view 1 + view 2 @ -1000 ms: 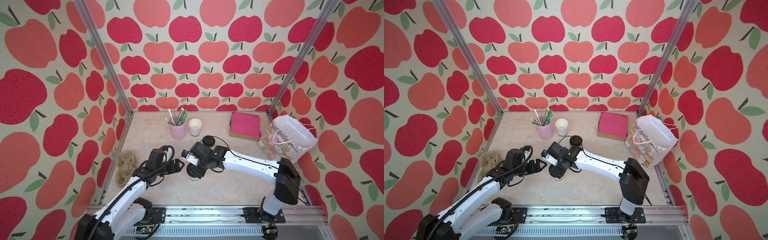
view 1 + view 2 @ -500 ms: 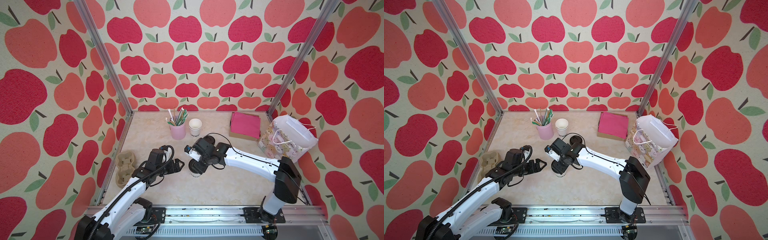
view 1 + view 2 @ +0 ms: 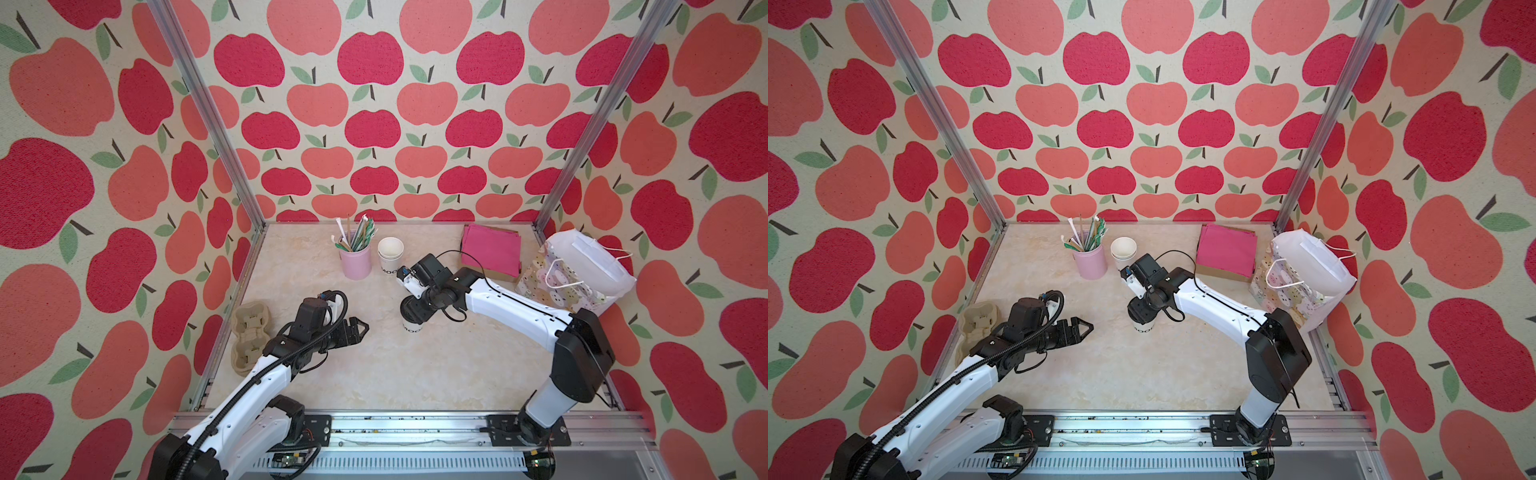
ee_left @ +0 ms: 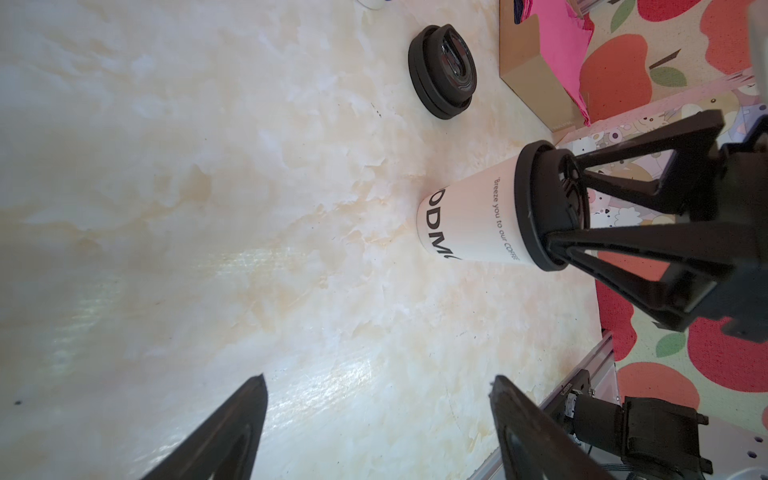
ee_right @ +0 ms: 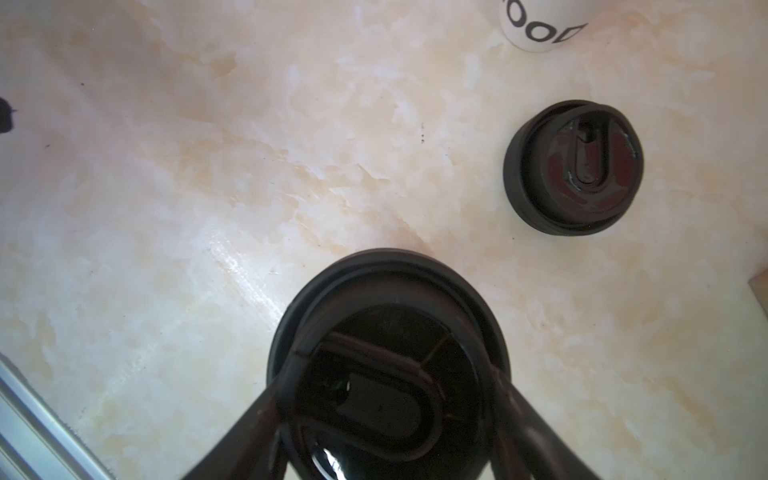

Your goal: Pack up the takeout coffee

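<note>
Near the middle of the counter (image 3: 415, 374), upright: white paper cup (image 4: 469, 220) with black lettering, black lid (image 4: 536, 208) seated on its mouth. Gripped from above by the right fingers (image 4: 623, 239), closed across the lid, one tip against each side. Cannot tell whether the base rests on the counter or hangs just off it.

Left of the cup and clear of it: left fingers (image 3: 357, 328), spread wide, holding nothing, pointed toward the cup.

Beyond the cup, toward the far side: single black lid (image 5: 573, 166) on the counter, apart from the cup. Along the far edge, pink cup of straws (image 3: 355, 262) just beside a nested stack of white cups (image 3: 390, 251). Farther right, pink napkins (image 3: 492, 247) in a cardboard box (image 3: 490, 272), then a patterned gift bag (image 3: 573, 278). At the left edge, pulp cup carrier (image 3: 248, 340).
</note>
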`<action>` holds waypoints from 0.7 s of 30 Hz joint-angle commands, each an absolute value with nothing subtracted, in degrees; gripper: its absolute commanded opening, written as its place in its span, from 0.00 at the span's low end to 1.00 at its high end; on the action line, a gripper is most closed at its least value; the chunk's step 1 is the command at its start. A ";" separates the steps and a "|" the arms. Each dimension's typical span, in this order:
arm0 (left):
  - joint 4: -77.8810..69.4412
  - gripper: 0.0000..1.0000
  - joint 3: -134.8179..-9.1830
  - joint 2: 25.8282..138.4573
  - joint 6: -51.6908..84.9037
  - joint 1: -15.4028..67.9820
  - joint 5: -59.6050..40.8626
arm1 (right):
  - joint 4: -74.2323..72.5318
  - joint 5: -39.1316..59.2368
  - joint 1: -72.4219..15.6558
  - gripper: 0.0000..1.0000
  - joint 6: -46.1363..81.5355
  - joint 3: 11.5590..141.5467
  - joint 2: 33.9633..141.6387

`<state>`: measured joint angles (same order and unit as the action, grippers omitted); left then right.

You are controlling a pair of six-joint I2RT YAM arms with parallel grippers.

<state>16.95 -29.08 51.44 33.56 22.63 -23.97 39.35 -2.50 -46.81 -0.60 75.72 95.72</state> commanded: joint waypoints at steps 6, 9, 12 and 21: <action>14.13 0.87 -27.62 52.82 34.67 22.31 -24.69 | 46.34 -9.36 -35.86 0.62 -4.31 74.96 101.98; 13.49 0.87 -27.35 53.08 34.89 22.32 -24.89 | 46.26 -9.07 -32.99 0.62 -4.26 76.99 103.80; 13.54 0.87 -27.58 53.34 34.56 22.32 -24.92 | 46.55 -9.37 -30.81 0.62 -4.78 78.87 105.21; 12.57 0.87 -27.07 53.90 34.70 22.24 -24.85 | 46.81 -9.77 -24.70 0.62 -4.54 81.39 107.23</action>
